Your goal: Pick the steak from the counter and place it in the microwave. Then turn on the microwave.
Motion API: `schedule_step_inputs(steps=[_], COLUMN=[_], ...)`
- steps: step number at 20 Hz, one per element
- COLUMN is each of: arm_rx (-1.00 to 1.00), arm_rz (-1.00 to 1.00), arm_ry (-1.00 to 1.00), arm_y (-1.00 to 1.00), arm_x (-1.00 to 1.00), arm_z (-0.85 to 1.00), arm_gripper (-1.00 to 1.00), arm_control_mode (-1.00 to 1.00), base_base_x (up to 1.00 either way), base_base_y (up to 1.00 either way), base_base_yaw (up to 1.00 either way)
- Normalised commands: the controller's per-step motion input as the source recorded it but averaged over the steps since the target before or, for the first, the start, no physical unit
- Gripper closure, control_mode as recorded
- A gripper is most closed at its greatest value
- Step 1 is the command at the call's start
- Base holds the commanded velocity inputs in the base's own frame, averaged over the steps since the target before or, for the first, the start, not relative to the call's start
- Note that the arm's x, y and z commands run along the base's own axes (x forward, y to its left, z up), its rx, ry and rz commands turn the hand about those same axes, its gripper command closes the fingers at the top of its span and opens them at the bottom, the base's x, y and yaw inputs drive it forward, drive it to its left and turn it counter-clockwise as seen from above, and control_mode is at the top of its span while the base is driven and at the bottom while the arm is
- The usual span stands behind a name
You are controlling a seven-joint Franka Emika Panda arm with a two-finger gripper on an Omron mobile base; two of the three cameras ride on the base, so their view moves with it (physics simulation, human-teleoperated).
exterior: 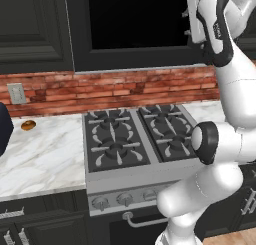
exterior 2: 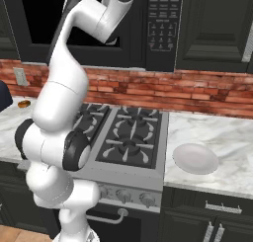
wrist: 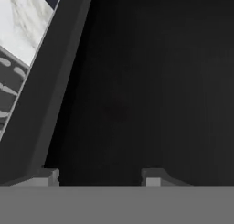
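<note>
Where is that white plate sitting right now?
In the right base view, the white plate lies on the marble counter just right of the stovetop, near the counter's front edge.

Item count, kitchen scene
We count one microwave (exterior 2: pixel 123 26), one stovetop (exterior: pixel 137 134) with four burners, one white plate (exterior 2: pixel 195 158), one small orange-brown item (exterior: pixel 28 124), one wall outlet (exterior: pixel 16 93), one marble counter (exterior: pixel 40 159).

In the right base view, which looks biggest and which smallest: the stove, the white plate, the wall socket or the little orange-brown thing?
1. Stove, by far the largest.
2. Plate.
3. Socket.
4. Orange-brown item, slightly smaller than the socket.
The last two sit farther from the camera than the plate, so they may look smaller than they are.
</note>
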Motion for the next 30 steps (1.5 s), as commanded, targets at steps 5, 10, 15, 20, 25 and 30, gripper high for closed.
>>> schedule_step_inputs(steps=[5, 10, 15, 20, 25, 30], arm_rx=[0.00, 0.00, 0.00, 0.00, 0.00, 0.00], arm_rz=[0.08, 0.00, 0.00, 0.00, 0.00, 0.00], arm_ry=[-0.18, -0.14, -0.13, -0.18, -0.10, -0.05], arm_y=[-0.10, -0.15, -0.14, -0.19, -0.25, -0.23], arm_x=[-0.25, -0.28, -0.36, -0.36, -0.30, -0.23], arm_z=[-0.07, 0.00, -0.08, -0.22, -0.24, -0.06], arm_gripper=[-1.00, -1.00, -1.00, -1.00, -1.00, -1.00], arm_control_mode=[-1.00, -1.00, -1.00, -1.00, -1.00, -1.00], base_base_x=[0.00, 0.00, 0.00, 0.00, 0.00, 0.00], base_base_y=[0.00, 0.00, 0.00, 0.00, 0.00, 0.00], base_base_yaw=[0.00, 0.00, 0.00, 0.00, 0.00, 0.00])
